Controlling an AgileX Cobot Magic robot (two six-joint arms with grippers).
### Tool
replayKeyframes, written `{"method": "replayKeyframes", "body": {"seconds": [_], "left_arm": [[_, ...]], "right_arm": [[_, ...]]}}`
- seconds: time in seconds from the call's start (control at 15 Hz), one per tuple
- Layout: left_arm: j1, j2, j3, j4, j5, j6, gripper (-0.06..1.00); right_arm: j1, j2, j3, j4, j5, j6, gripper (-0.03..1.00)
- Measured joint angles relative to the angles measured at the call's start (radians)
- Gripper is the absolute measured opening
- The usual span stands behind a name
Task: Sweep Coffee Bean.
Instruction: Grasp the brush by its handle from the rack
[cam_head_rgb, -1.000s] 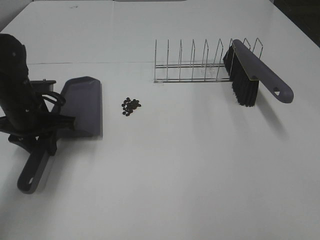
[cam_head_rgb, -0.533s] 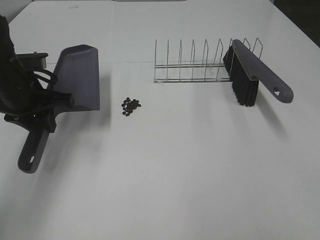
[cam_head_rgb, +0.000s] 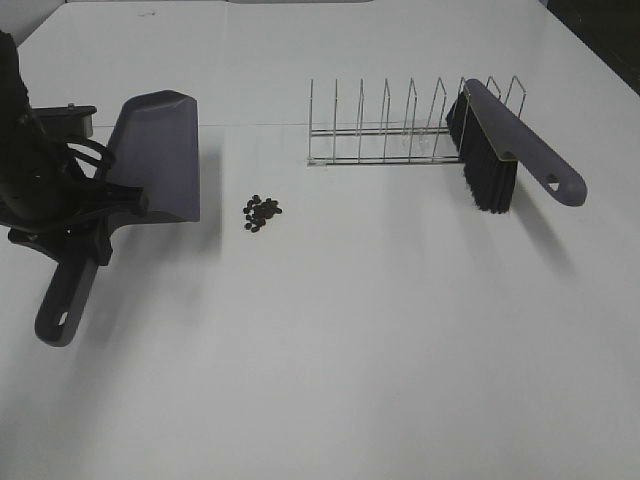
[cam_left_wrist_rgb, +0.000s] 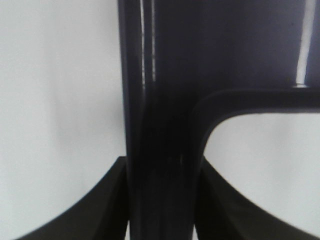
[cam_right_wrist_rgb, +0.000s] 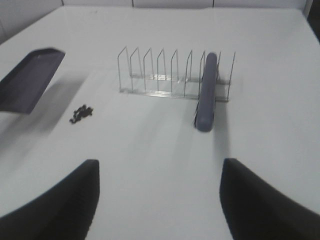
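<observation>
At centre left, the light, rolling coffee beans are judged sweepable, never pinched, toward the dustpan (cam_head_rgb: 160, 150) clamped in the left pincer (cam_head_rgb: 82, 240).

One grey plastic dustpan (cam_head_rgb: 155, 155), one grey black-bristled brush (cam_head_rgb: 510, 135), one silver wire rack (cam_head_rgb: 385, 125), and about fifteen tiny dark coffee beans (cam_head_rgb: 262, 212).

Compared with one second ago, the dustpan (cam_head_rgb: 155, 160) is no longer laid flat on the table (cam_head_rgb: 350, 350). It is lifted clear by the left gripper (cam_head_rgb: 88, 240) and is tilted, so that it is seen higher in the exterior view. A wider shadow (cam_head_rgb: 212, 190) is thrown on the table beside it. The left arm (cam_head_rgb: 30, 180) is drawn back toward the edge of this view, and less of it is seen. Since half a second ago, only the end of the handle (cam_head_rgb: 62, 310) is lowered very slightly.
</observation>
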Motion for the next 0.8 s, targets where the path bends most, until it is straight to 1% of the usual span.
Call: {"method": "replayKeyframes", "body": {"seconds": [0.07, 0.2, 0.27, 0.53, 0.6, 0.73, 0.8], "left_arm": [[0.0, 0.0, 0.0, 0.001, -0.005, 0.0, 0.32], [0.0, 0.0, 0.0, 0.001, -0.008, 0.007, 0.32], [0.0, 0.0, 0.0, 0.001, -0.009, 0.011, 0.32], [0.0, 0.0, 0.0, 0.001, -0.01, 0.014, 0.32], [0.0, 0.0, 0.0, 0.001, -0.01, 0.015, 0.32], [0.0, 0.0, 0.0, 0.002, -0.01, 0.018, 0.32], [0.0, 0.0, 0.0, 0.002, -0.01, 0.018, 0.32]], "right_arm": [[0.0, 0.13, -0.019, -0.005, -0.141, -0.002, 0.57], [0.0, 0.353, -0.088, -0.005, -0.266, -0.022, 0.57], [0.0, 0.45, -0.144, -0.005, -0.291, -0.031, 0.57], [0.0, 0.907, -0.441, -0.005, -0.294, -0.036, 0.57], [0.0, 0.94, -0.474, -0.005, -0.289, -0.037, 0.57], [0.0, 1.134, -0.642, -0.005, -0.249, -0.039, 0.57], [0.0, 1.222, -0.722, -0.012, -0.213, -0.039, 0.57]]}}
